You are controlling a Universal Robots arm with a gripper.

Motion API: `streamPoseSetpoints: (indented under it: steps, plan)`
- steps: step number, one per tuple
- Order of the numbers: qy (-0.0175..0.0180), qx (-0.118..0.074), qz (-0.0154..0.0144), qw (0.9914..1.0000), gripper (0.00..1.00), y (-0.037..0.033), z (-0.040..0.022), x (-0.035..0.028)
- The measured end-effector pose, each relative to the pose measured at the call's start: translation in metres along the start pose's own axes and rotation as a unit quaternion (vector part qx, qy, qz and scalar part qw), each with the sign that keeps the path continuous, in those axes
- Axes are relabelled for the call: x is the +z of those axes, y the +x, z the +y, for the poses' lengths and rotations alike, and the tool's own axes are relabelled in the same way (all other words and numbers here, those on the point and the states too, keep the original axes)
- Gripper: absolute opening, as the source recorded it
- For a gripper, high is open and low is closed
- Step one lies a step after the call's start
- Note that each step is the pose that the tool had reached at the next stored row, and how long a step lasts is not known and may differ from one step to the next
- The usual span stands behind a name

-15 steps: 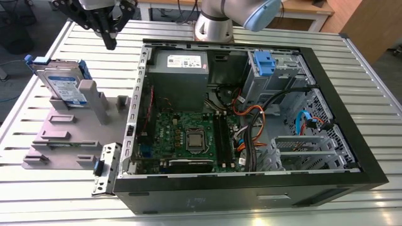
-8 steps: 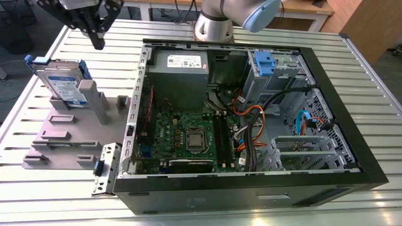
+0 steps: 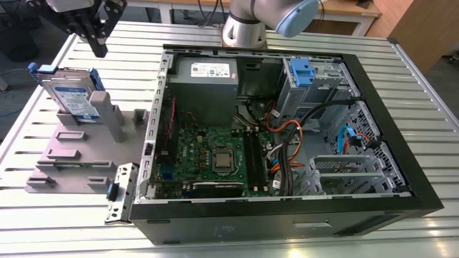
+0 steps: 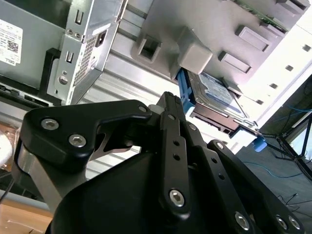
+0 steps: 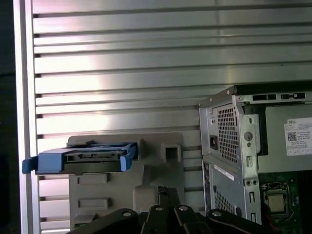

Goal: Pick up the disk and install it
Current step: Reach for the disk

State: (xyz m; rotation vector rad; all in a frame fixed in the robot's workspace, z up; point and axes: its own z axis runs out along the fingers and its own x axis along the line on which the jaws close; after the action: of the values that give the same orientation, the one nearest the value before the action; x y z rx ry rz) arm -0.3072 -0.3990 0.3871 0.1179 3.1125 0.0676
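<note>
I read this as the approach stage of the pickup: nothing has been lifted. The gripper (image 3: 100,51) hangs in the air above the far corner of the counter (image 3: 43,215), at the exterior view's upper left, a little beyond the disk (image 3: 75,98) and well clear of it. Its fingers (image 4: 171,146) look drawn together with nothing between them; I see the tips meeting in a narrow point in the exterior view, and both wrist views show the linkages folded in toward each other. The disk stands on its edge in a grey holder (image 3: 79,156) on the counter, to the exterior view's left of the open computer case (image 3: 287,220), label side toward the exterior camera and blue rails along its edges. In the first wrist view I see it edge-on, with a blue rail end jutting out past the holder. Inside the case, the drive cage (image 3: 315,86) with its blue latch (image 3: 302,72) sits at the far side, beside the grey power supply (image 3: 204,80), and I judge that to be where the disk belongs, though I cannot tell from here how the bay is laid out. By my reckoning the grasp calls for the fingers to part wider than the disk's thickness, line up square over its upper edge, and come down straight between the holder's posts without knocking them.
</note>
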Motion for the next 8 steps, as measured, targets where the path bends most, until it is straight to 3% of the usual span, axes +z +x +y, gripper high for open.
streamPoseSetpoints:
  steps: [8]
  plan:
    - [0.0001, 0.000, 0.0000, 1.00000, 0.11, 0.0222, -0.0019, 0.0049]
